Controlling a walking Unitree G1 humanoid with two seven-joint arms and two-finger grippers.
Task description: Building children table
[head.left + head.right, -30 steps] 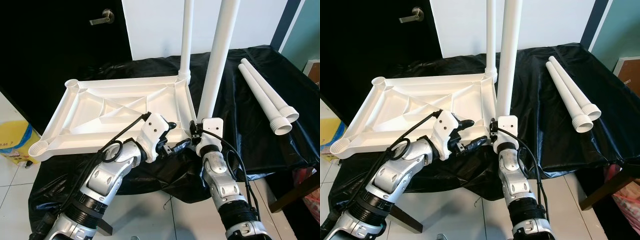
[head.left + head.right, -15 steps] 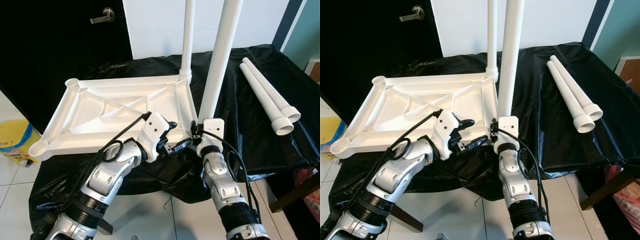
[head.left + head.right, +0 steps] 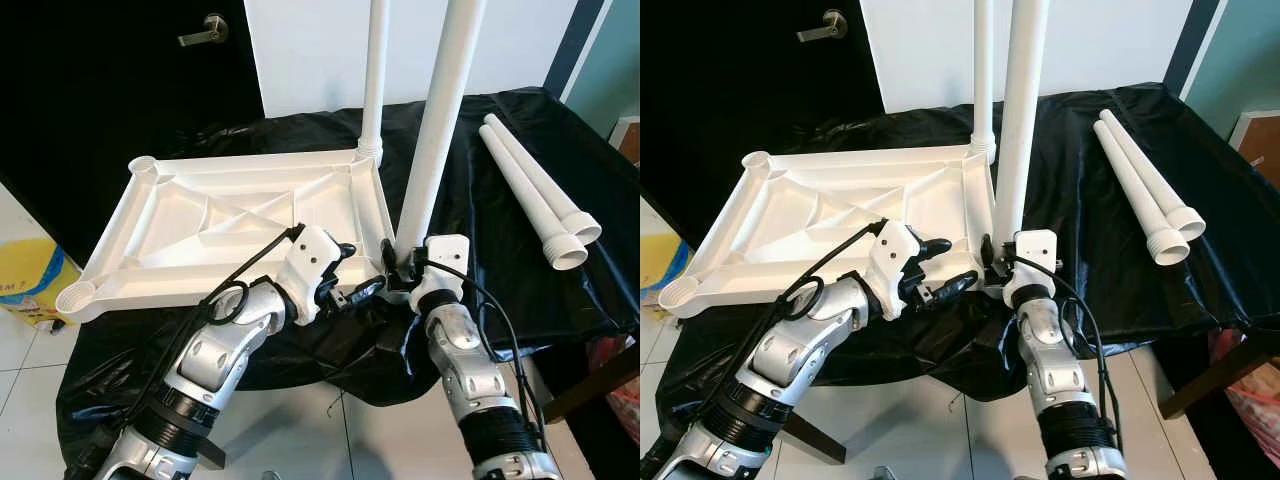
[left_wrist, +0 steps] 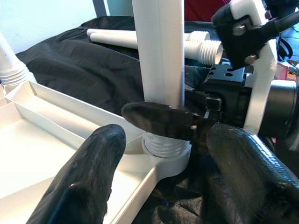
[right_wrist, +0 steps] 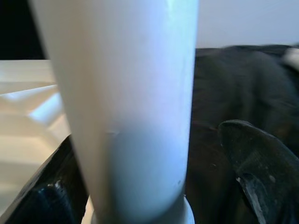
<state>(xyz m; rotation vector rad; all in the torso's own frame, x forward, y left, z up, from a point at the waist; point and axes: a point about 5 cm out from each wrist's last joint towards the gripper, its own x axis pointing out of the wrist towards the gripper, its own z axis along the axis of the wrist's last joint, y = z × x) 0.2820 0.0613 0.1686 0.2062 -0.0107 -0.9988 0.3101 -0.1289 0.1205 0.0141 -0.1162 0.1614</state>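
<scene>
Tabletop [image 3: 200, 225], white and upside down, lies on the black-draped bench [image 3: 480, 200] with one leg [image 3: 374, 70] upright in its far corner and a second leg [image 3: 435, 130] standing in the near corner socket. The right claw [image 3: 992, 268] straddles that near leg's base, fingers spread and not clamped, while the left claw [image 3: 355, 285] hovers open just beside it. Two loose legs [image 3: 535, 195] lie together on the bench, well apart to the right.
</scene>
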